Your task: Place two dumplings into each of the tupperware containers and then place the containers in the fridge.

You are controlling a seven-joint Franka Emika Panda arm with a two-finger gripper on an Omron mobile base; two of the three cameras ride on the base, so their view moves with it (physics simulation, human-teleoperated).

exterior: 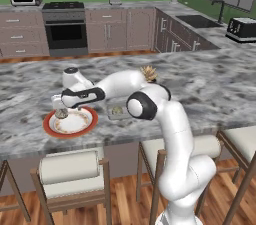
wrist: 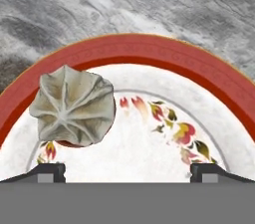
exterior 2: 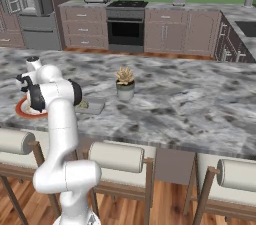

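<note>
kitchen, stove (exterior: 65,24), sink (exterior: 197,21), marble counter (exterior: 210,89)

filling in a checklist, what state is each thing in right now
gripper: jaws open, nothing held, over the plate
dumpling: lying on the plate, loose
plate: flat on the counter
container: on the counter beside the plate, a dumpling inside
oven: door closed
plant: upright in its pot
</note>
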